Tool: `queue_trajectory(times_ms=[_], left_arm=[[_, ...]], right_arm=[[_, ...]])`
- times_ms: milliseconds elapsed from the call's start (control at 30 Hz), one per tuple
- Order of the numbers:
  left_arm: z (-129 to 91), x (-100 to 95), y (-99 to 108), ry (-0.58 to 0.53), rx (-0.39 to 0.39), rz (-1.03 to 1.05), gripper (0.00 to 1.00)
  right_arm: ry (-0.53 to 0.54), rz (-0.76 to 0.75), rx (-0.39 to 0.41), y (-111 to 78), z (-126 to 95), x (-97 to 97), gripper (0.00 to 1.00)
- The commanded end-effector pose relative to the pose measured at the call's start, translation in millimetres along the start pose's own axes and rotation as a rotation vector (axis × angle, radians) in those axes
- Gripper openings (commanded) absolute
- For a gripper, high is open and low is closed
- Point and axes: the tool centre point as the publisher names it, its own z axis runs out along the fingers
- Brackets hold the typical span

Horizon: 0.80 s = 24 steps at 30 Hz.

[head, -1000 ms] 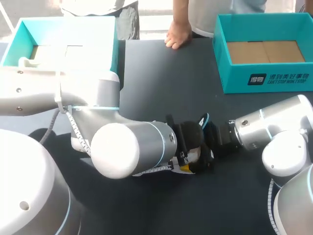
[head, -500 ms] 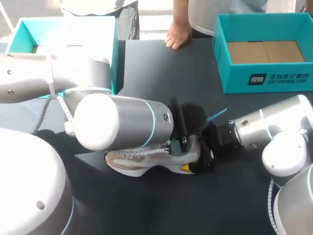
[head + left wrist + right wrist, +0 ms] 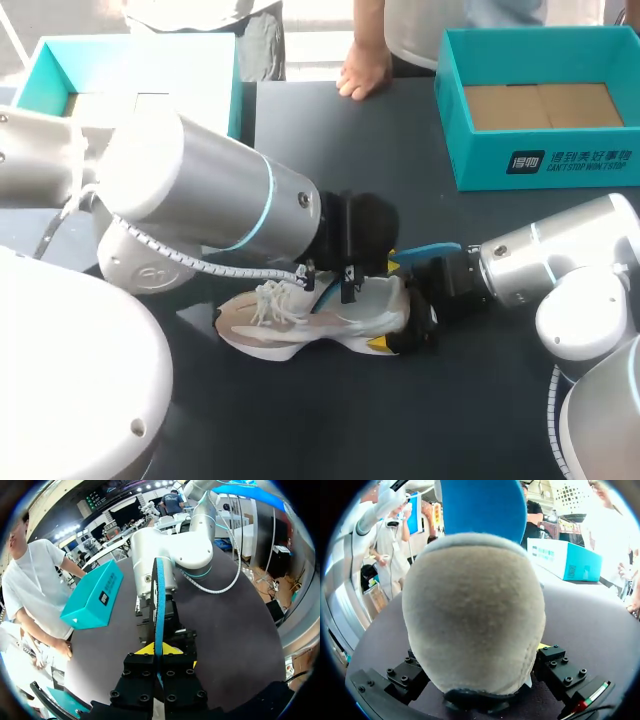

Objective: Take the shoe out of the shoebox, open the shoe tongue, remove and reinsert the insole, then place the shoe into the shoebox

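Shoe (image 3: 300, 320) lies on the counter (image 3: 330, 180), out of its shoebox (image 3: 540, 100); right hand (image 3: 408, 325) clamps the heel; left hand (image 3: 159, 652) pinches the blue insole (image 3: 159, 600), only partly pulled out; reinserting and boxing are left.

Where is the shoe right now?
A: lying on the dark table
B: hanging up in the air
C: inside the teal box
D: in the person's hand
A: the shoe lies on the dark table, its heel held in the right claw, while the left claw pinches the blue insole.
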Motion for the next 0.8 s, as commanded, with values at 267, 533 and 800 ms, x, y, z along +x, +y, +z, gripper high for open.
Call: queue_trajectory(times_ms=[267,533,800], left_arm=[[-17.3,1.8,1.4,0.196,0.075,0.011,0.0],[-37.6,-21.2,-20.5,0.29,0.177,0.035,0.0],[-65.3,-56.9,-42.2,0.262,0.303,0.02,0.0]], right_arm=[[0.0,0.001,0.007,-2.9,5.8,-2.3,0.0],[0.0,0.001,0.007,-2.9,5.8,-2.3,0.0],[0.0,0.001,0.007,-2.9,5.8,-2.3,0.0]])
